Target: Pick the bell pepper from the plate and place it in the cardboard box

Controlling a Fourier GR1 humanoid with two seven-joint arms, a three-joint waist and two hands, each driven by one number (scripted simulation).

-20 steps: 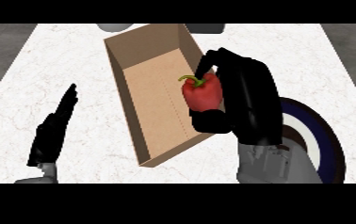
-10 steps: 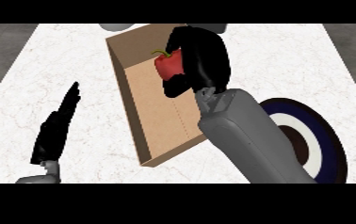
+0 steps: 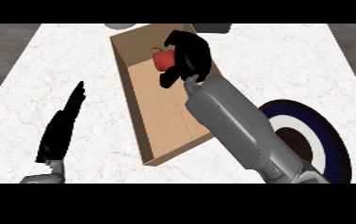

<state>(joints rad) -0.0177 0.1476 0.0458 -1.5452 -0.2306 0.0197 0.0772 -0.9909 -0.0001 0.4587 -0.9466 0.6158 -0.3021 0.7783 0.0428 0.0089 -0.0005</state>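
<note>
Now the right hand (image 3: 189,58) holds the pepper (image 3: 164,60), fingers curled round it, over the far end of the box (image 3: 163,124). To finish well: lower it w/ the pepper inside the walls, let go only once it's low, then lift straight out w/o catching the box wall beside the hand. Plate (image 3: 327,148) sits back by the forearm, partly cut off at the frame edge. Can't tell how high the pepper hangs above the box floor; the hand hides much of it. Left hand (image 3: 61,129) rests well to the side, fingers straight.
</note>
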